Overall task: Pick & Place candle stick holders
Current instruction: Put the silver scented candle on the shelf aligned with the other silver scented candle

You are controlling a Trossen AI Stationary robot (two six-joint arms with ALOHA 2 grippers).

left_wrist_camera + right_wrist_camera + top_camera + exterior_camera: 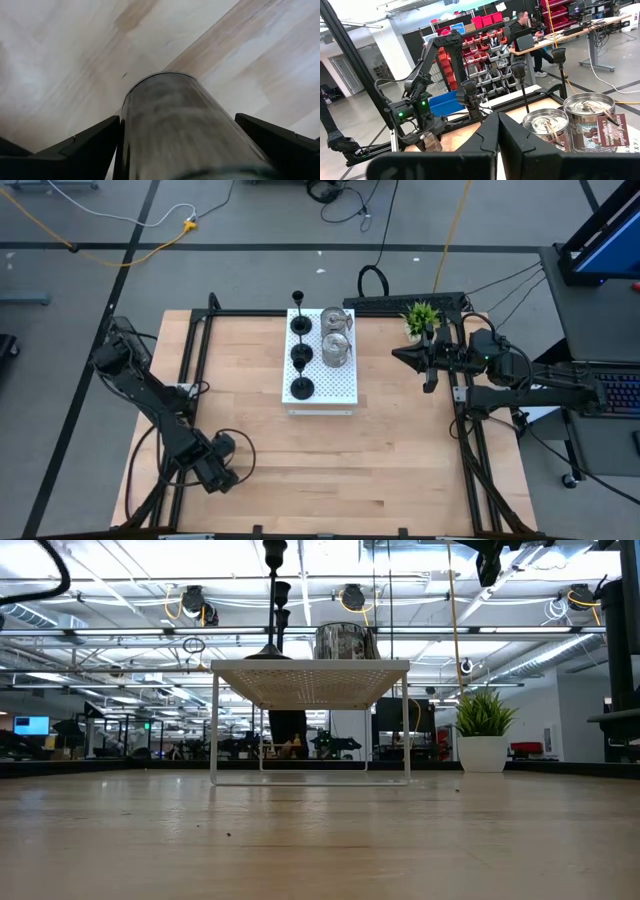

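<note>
Five holders [318, 350] sit on the white board [335, 388]; lower left, the left hand [222, 470], spread wide, probably frees a shiny one [185, 130].

A brown tag [613, 131] hanging on the far silver candle stick holder [589, 120] reads "scented candles"; its smaller print is too small to read.

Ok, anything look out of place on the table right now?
One silver candle holder is off the white board, at the left gripper near the table's left corner; the other five holders stand on it.
</note>
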